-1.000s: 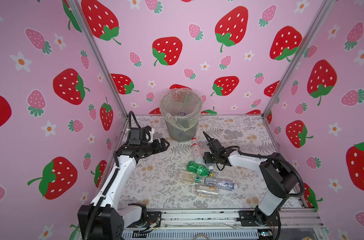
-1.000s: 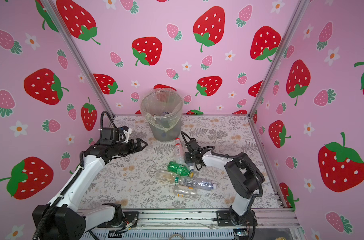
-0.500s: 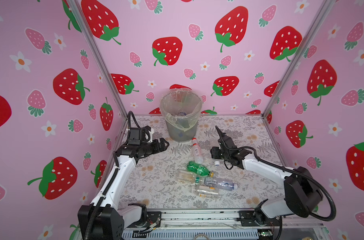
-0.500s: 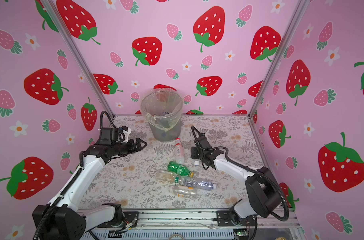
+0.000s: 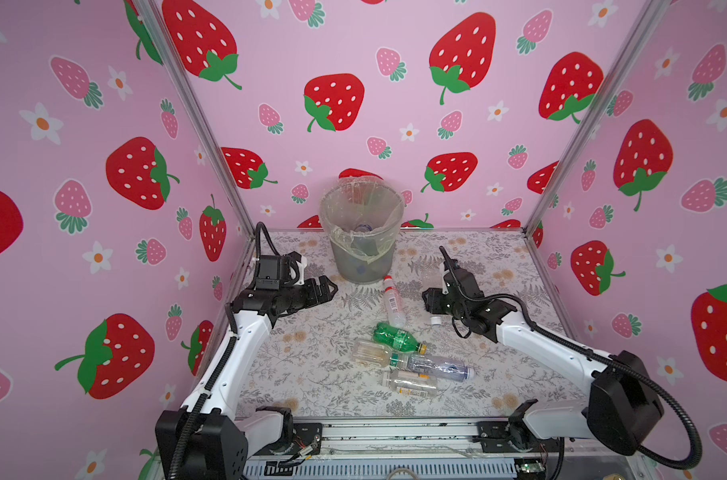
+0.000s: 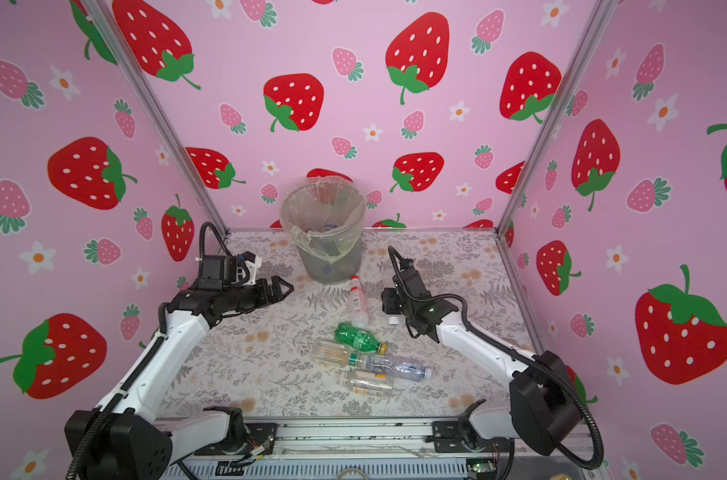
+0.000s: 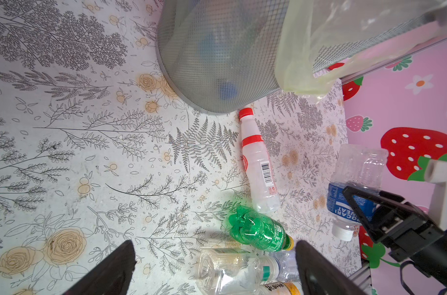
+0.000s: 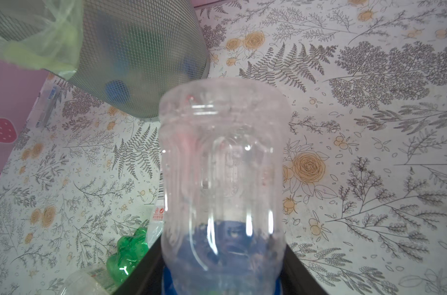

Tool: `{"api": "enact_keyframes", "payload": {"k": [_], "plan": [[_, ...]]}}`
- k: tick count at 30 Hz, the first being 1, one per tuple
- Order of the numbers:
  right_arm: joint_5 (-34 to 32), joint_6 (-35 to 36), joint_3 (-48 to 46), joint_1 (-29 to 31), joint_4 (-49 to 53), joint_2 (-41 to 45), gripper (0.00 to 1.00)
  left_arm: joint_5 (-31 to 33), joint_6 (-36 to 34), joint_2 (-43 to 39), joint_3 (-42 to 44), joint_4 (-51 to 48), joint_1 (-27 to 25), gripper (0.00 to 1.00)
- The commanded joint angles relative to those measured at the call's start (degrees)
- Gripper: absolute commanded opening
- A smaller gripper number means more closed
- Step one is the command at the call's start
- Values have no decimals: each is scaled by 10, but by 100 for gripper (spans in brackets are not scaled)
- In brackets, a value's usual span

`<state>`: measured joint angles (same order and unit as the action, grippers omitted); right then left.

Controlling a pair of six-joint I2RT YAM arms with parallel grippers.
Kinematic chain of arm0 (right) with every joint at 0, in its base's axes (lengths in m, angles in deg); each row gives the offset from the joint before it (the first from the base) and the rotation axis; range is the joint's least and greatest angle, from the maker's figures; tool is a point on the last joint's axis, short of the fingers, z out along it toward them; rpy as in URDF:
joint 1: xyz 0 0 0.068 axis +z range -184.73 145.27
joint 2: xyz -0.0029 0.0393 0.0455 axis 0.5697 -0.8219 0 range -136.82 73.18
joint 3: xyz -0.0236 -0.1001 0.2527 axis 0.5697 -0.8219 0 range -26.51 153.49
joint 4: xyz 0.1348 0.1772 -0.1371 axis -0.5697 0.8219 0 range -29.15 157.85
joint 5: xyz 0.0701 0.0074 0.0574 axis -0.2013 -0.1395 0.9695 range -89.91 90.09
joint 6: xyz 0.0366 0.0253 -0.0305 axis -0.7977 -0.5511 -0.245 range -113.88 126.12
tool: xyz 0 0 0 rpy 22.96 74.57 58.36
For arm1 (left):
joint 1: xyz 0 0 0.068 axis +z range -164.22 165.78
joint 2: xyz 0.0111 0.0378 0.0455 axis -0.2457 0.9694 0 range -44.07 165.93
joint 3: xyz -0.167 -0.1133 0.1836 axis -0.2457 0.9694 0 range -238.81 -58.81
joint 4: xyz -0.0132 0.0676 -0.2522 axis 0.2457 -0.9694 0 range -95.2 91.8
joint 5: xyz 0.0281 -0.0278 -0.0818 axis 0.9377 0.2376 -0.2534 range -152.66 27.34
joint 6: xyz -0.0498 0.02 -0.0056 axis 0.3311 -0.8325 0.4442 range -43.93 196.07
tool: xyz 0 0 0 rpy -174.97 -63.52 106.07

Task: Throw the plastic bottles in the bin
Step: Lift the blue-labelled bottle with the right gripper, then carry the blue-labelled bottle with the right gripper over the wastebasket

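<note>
My right gripper (image 5: 434,300) (image 6: 388,301) (image 8: 222,275) is shut on a clear bottle (image 8: 222,166) (image 7: 355,176) with a blue label. It holds the bottle cap to the front and base to the back, right of the bin (image 5: 361,249) (image 6: 324,253), in which several bottles show. Below it on the table lie a red-capped white bottle (image 5: 393,299), a green bottle (image 5: 397,337) (image 7: 258,229), a clear one with a green ring (image 5: 374,353), a crushed clear one (image 5: 440,368) and a yellow-labelled one (image 5: 411,382). My left gripper (image 5: 326,289) (image 7: 214,255) hangs open and empty left of the bin.
Pink strawberry walls close in the table on three sides, with metal posts at the back corners. The bin (image 7: 217,51) stands against the back wall with its plastic liner draped over the rim. A metal rail (image 5: 395,432) runs along the front edge.
The right arm has swung its elbow out to the right, and the gripper has shifted a little right with the bottle while its jaws tightened. The left arm has not moved.
</note>
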<state>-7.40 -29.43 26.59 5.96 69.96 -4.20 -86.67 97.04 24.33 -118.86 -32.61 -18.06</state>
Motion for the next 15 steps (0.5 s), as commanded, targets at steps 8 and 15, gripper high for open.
{"api": "enact_keyframes", "payload": {"k": [8, 15], "plan": [[18, 43, 117, -2, -7, 20, 55, 4, 0, -7, 0, -2, 3, 99], [43, 63, 203, -1, -11, -9, 55, 1, 0, -5, 1, 1, 4, 99]]}}
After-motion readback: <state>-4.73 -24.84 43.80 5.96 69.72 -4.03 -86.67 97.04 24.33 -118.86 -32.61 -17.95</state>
